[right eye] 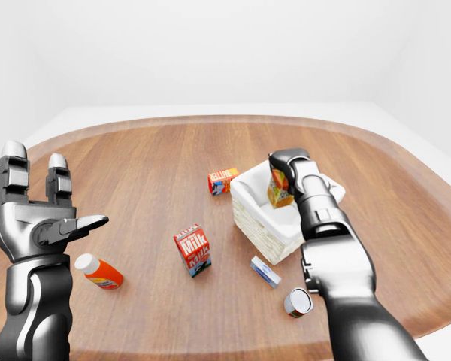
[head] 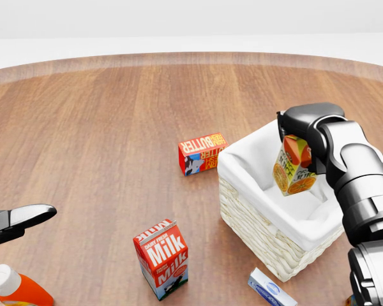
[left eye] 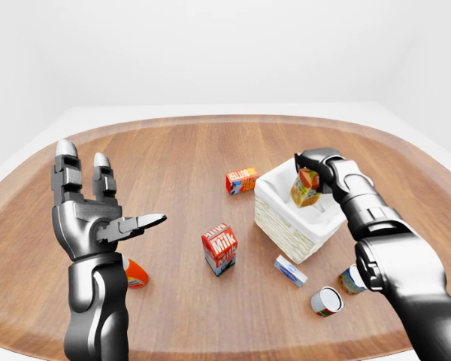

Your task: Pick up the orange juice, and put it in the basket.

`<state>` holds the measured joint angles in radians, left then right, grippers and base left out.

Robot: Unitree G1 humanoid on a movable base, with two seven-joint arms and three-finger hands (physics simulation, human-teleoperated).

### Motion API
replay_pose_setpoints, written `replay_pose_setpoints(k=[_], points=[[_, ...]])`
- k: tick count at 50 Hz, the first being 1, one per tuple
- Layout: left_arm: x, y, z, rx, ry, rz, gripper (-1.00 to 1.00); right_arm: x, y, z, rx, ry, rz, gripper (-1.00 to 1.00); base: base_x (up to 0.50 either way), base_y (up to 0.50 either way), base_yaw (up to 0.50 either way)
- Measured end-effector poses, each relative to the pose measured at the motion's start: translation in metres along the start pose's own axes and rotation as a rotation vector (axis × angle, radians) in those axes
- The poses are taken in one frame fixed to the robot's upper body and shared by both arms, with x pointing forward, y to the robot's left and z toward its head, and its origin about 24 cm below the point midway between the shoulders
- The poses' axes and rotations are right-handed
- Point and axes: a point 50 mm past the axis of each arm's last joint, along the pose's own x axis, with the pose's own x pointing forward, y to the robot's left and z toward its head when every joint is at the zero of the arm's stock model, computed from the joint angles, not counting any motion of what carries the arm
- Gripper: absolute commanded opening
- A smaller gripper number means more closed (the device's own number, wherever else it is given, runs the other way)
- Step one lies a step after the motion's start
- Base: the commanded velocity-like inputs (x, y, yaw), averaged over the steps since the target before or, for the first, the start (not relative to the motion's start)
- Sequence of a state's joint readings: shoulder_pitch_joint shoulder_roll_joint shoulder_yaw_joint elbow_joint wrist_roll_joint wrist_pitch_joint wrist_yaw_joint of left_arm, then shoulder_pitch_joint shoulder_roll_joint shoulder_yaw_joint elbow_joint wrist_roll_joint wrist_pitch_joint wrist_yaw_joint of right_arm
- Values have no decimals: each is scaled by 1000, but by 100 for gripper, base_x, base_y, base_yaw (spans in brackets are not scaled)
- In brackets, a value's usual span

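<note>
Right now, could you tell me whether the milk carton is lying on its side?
No, the milk carton stands upright on the wooden table, its gabled top pointing up.

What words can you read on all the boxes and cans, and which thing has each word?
"DAIRY FRESH Milk": on the red milk carton, and "Milk" again lower on it.
"BUTTER": upside down on the red butter box; the small word beside it is too blurred.
Orange juice carton in the right hand: letters too blurred.
Small blue box, orange bottle, cans: too small.
</note>
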<state>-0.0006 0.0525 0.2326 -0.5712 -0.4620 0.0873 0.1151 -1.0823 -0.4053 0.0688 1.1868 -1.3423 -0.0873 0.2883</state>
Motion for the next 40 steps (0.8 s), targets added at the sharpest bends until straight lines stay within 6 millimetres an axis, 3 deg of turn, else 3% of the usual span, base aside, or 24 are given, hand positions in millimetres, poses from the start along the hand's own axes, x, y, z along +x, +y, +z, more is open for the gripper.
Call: replay_pose_setpoints(k=[20,40], points=[[0,0,0,0,0,0,100,2,17,4,-11,-5,22,-100,0,0,0],[0,0,0,0,0,0,100,3,21,4,-19,-3,16,-100,0,0,0]])
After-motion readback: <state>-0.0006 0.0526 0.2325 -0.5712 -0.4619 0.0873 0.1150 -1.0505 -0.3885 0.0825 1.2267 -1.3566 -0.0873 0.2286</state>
